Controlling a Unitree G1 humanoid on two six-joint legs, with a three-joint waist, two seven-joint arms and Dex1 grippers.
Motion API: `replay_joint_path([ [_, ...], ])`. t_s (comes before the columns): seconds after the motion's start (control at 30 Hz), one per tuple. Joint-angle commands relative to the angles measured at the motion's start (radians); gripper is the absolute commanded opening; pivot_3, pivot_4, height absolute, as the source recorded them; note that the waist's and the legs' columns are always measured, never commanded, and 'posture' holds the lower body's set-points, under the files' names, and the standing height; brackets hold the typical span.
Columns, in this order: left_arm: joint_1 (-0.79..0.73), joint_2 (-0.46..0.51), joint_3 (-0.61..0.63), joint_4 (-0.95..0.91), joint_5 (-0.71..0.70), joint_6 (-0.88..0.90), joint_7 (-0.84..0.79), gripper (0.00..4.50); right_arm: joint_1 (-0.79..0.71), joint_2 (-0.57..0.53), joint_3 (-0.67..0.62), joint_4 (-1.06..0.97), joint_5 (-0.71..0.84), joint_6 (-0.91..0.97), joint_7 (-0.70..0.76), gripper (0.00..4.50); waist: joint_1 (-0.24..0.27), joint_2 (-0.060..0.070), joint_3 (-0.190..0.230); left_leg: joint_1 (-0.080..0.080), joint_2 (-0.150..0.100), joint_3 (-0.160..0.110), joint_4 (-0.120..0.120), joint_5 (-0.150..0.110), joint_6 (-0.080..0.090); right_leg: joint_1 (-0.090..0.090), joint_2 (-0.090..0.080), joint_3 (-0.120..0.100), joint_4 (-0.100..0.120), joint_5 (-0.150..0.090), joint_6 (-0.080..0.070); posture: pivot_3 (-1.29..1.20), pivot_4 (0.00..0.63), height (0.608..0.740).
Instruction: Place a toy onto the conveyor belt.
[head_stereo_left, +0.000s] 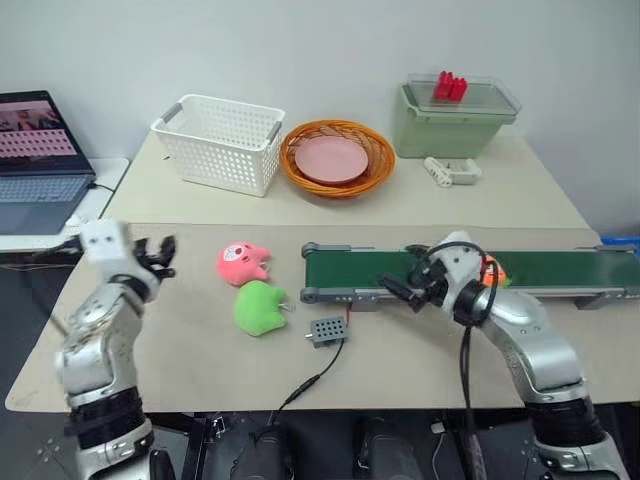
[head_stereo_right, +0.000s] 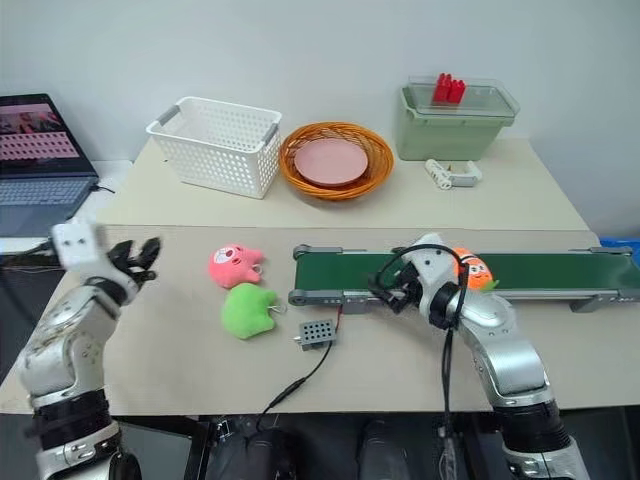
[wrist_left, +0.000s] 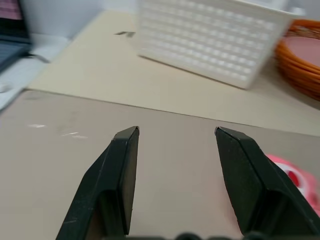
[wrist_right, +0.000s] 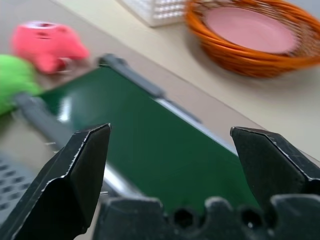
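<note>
A plain pale wall closes the scene at the far side, evenly lit and without marks. In front of it stands a far table with a light beige top. A second near table with a similar beige top is pushed against it, and a straight seam runs between the two from left to right. At the far left there is a lower white side table, and an open laptop rests on it. Under the near edge the floor looks dark.
</note>
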Motion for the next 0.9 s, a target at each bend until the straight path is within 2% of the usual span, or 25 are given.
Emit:
replay_joint_path([
  [0.03, 0.052, 0.025, 0.052, 0.058, 0.040, -0.195, 0.033, 2.59, -0.022, 0.043, -0.066, 0.004, -0.005, -0.063, -0.064, 4.50, 0.000, 0.000, 0.000, 0.000, 0.000, 0.000, 0.000, 0.000, 0.000, 0.000, 0.000, 0.000, 0.000, 0.000, 0.000, 0.00, 0.150, 0.740],
  [0.1, 0.059, 0.008, 0.082, 0.094, 0.022, -0.257, 0.056, 2.59, -0.023, 0.065, -0.078, 0.019, -0.006, -0.076, -0.081, 4.50, 0.000, 0.000, 0.000, 0.000, 0.000, 0.000, 0.000, 0.000, 0.000, 0.000, 0.000, 0.000, 0.000, 0.000, -0.001, 0.00, 0.150, 0.740],
  [0.27, 0.084, -0.043, 0.067, 0.162, 0.027, -0.467, 0.076, 2.59, -0.015, 0.122, -0.142, 0.065, 0.016, -0.151, -0.122, 4.50, 0.003, 0.000, 0.000, 0.000, 0.000, 0.000, -0.001, 0.000, 0.000, 0.000, -0.001, -0.001, -0.001, 0.000, -0.001, 0.00, 0.150, 0.740],
  [0.53, 0.084, -0.060, 0.032, 0.229, 0.009, -0.547, 0.102, 2.59, -0.022, 0.140, -0.143, 0.126, -0.016, -0.196, -0.145, 4.50, -0.004, 0.000, 0.000, 0.000, 0.000, 0.000, -0.001, -0.001, 0.000, 0.000, -0.001, 0.000, 0.000, 0.000, -0.001, 0.00, 0.150, 0.740],
  [0.9, 0.081, -0.075, -0.006, 0.238, -0.027, -0.568, 0.112, 2.59, -0.036, 0.148, -0.134, 0.173, -0.019, -0.233, -0.139, 4.50, -0.010, 0.000, 0.000, 0.000, 0.000, 0.000, -0.001, -0.001, 0.001, 0.000, -0.001, 0.000, -0.001, 0.000, -0.001, 0.00, 0.150, 0.740],
])
